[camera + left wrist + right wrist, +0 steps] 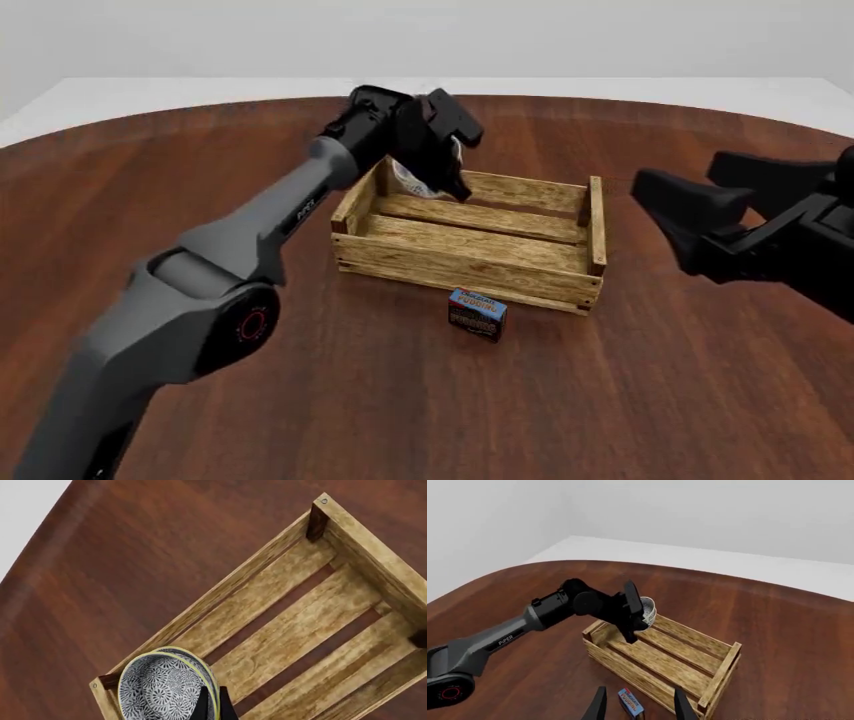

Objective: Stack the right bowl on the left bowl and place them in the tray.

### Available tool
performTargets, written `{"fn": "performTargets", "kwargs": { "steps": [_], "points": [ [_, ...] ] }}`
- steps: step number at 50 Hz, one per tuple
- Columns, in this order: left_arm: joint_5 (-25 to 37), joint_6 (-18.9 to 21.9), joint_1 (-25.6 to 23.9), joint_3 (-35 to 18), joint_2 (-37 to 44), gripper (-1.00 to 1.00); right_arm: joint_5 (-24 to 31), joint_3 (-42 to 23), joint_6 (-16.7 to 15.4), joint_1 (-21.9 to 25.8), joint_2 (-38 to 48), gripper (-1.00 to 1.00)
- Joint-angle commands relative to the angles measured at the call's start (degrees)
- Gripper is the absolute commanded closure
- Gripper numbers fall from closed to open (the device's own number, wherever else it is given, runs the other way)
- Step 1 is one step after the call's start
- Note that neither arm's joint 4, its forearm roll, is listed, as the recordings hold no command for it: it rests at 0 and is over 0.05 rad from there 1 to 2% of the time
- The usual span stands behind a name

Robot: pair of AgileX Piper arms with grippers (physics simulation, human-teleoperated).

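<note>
Wooden slatted tray (467, 262) mid-surface, raised corner posts, rough pale grain. Stacked bowls (165, 690), nested, grey floral print with yellow-green rims, pinched at the rim by left tool (445, 175), tipped on edge over the tray's far-left corner. Probably held by the rim to clear the crate wall on the way down. Not yet released; lowering and letting go remain. Right tool (636, 706) fingers spread, empty, parked well right of tray. Small blue-topped carton (477, 313) just in front of tray.
</note>
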Motion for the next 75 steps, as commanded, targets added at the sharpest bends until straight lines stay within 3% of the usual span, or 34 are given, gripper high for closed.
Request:
{"fn": "performTargets", "kwargs": {
  "steps": [1, 8, 19, 27, 37, 47, 56, 75],
  "points": [
    [2.9, -3.8, 1.2, -12.0, 8.2, 1.00, 0.8, 0.2, 0.3, -0.3, -1.4, -1.00],
    [4.4, -3.9, 1.1, -16.1, 10.9, 1.00, 0.9, 0.3, 0.3, -0.4, -1.5, -1.00],
    [4.3, -4.8, -0.1, -16.2, 11.9, 1.00, 0.8, 0.3, 0.4, -0.2, -1.4, -1.00],
    [2.1, -5.2, -0.6, -12.2, 10.4, 1.00, 0.8, 0.5, 0.4, -0.2, -1.6, -1.00],
    [1.7, -5.6, -0.8, -12.1, 11.8, 1.00, 0.9, 0.5, 0.4, -0.1, -1.9, -1.00],
    [-2.4, -5.7, -0.9, -5.0, 9.6, 1.00, 1.4, 0.5, 0.5, -0.3, -2.7, -1.00],
    [-4.4, -5.6, -0.9, -2.1, 9.2, 1.00, 1.7, 0.5, 0.5, -0.4, -3.1, -1.00],
    [-3.9, -5.7, -1.1, -3.2, 11.6, 1.00, 1.5, 0.6, 0.6, -0.3, -3.2, -1.00]
  ]
}}
